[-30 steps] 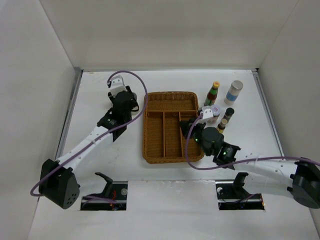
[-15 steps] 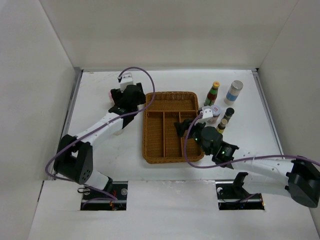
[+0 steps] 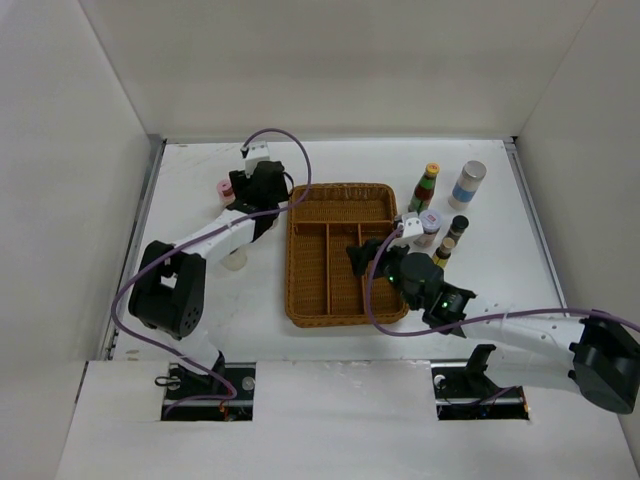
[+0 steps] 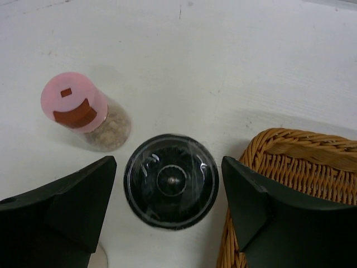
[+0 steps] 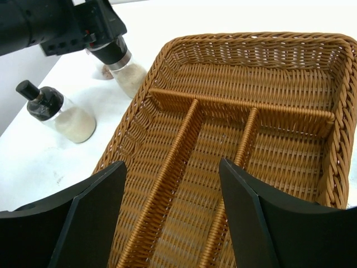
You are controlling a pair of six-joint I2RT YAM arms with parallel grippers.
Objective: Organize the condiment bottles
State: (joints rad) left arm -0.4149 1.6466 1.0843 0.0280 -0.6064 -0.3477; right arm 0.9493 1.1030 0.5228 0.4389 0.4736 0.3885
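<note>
My left gripper (image 4: 169, 187) is open and straddles a black-capped bottle (image 4: 170, 180) standing on the table, with a thin gap on each side. A pink-capped bottle (image 4: 83, 111) stands just beyond it to the left. From above, the left gripper (image 3: 256, 190) sits at the wicker tray's (image 3: 300, 300) back left corner, beside the pink cap (image 3: 224, 188). My right gripper (image 5: 173, 167) hangs open over the tray's long compartments, holding nothing. Right of the tray stand the yellow-capped (image 3: 428, 185), blue-labelled white (image 3: 467, 184), purple-grey-capped (image 3: 427, 226), black-capped (image 3: 456, 230) and tan-capped (image 3: 444, 250) bottles.
Another bottle (image 5: 56, 114) with a black knob cap and pale contents stands on the table left of the tray, under my left forearm. The tray's dividers (image 5: 173, 151) form one cross compartment and long lanes. White walls enclose the table on three sides.
My left arm has swung right, toward the tray, and its gripper has opened and come down around the black-capped bottle. My right gripper has opened over the tray.
</note>
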